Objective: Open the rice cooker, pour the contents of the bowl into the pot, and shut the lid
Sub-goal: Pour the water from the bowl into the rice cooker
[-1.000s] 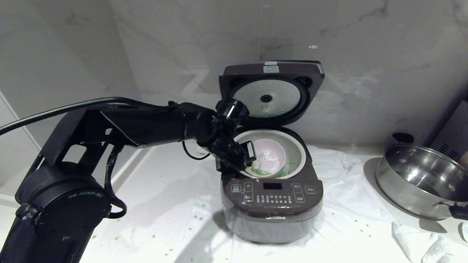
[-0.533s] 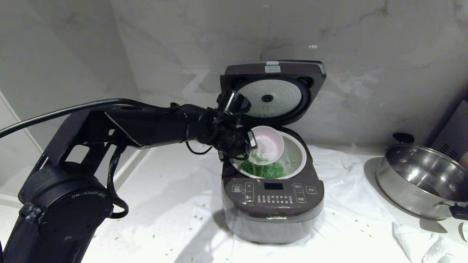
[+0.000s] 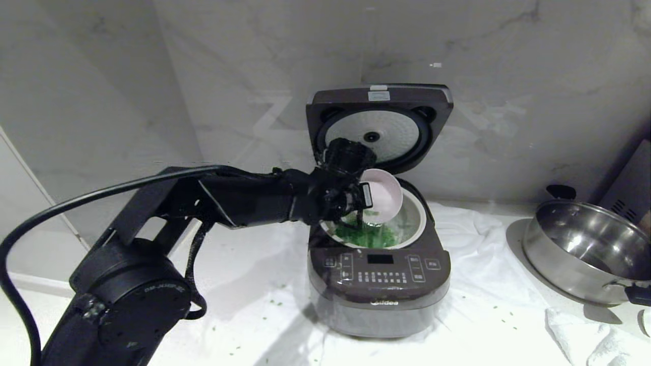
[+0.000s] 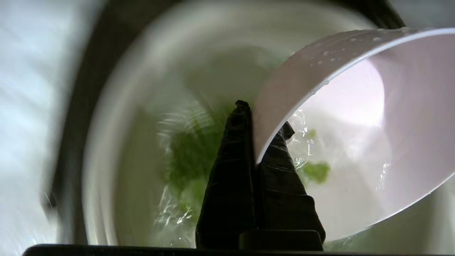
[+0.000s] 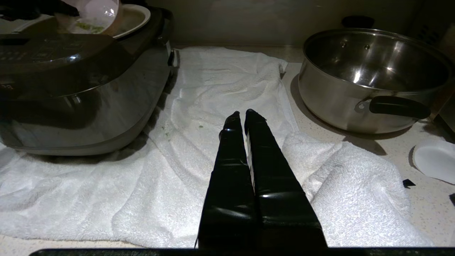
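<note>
The rice cooker [image 3: 379, 274] stands on a white towel with its lid [image 3: 379, 127] swung upright at the back. My left gripper [image 3: 363, 203] is shut on the rim of the pink bowl [image 3: 385, 195], which is tipped steeply over the pot [image 3: 420, 216]. The green contents [image 3: 366, 236] lie in a heap in the pot's bottom. In the left wrist view my fingers [image 4: 227, 170] pinch the bowl [image 4: 355, 124] wall, and a few green bits [image 4: 316, 172] cling inside it. My right gripper [image 5: 245, 113] is shut and empty over the towel, right of the cooker.
A shiny steel pan [image 3: 585, 249] with black handles sits at the right. The towel [image 5: 213, 89] is rumpled and carries scattered green bits [image 3: 274, 302]. A small white dish [image 5: 435, 160] lies in front of the pan. Marble walls close the back and left.
The bowl, lying low in the pot's mouth a second ago, has been tipped up and lifted toward the lid. The green bits have dropped into the pot. The right arm has not moved.
</note>
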Robot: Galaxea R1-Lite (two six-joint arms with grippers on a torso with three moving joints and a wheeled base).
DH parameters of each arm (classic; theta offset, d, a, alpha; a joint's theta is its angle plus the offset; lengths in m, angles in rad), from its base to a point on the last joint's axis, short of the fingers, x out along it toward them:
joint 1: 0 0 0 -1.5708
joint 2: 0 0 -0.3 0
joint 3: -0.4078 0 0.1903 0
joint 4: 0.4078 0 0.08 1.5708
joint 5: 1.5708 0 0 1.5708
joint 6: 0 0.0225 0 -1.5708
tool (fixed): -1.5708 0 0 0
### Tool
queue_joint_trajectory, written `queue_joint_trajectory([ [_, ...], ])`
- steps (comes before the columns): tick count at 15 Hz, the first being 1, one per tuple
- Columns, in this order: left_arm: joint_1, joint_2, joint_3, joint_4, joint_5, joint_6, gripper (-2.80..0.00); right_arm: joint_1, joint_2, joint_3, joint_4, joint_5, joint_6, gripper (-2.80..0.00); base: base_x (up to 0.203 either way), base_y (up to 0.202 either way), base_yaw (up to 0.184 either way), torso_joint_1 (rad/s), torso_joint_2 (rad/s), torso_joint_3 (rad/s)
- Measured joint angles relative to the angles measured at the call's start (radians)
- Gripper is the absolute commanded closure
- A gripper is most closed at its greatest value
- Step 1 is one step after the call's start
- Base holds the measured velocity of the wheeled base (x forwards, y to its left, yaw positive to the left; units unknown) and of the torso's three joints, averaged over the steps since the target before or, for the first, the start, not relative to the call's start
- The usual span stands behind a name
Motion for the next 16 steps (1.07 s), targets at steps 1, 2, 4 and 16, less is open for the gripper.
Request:
queue_joint_trajectory([
  [1, -0.006, 0.016, 0.008, -0.063, 0.063, 0.023, 0.0, 0.0, 0.0, 0.0, 0.0, 0.0, 0.0, 0.0, 0.0, 0.0, 0.0, 0.0, 0.0, 0.0],
  [2, -0.012, 0.026, 0.013, -0.125, 0.095, 0.029, 0.0, 0.0, 0.0, 0.0, 0.0, 0.0, 0.0, 0.0, 0.0, 0.0, 0.0, 0.0, 0.0, 0.0],
  [4, -0.014, 0.033, 0.02, -0.23, 0.103, 0.033, 0.0, 0.0, 0.0, 0.0, 0.0, 0.0, 0.0, 0.0, 0.0, 0.0, 0.0, 0.0, 0.0, 0.0],
  [16, 0.004, 0.077, 0.51, -1.376, -0.185, 0.243, 0.0, 0.0, 0.0, 0.0, 0.0, 0.0, 0.0, 0.0, 0.0, 0.0, 0.0, 0.0, 0.0, 0.0],
])
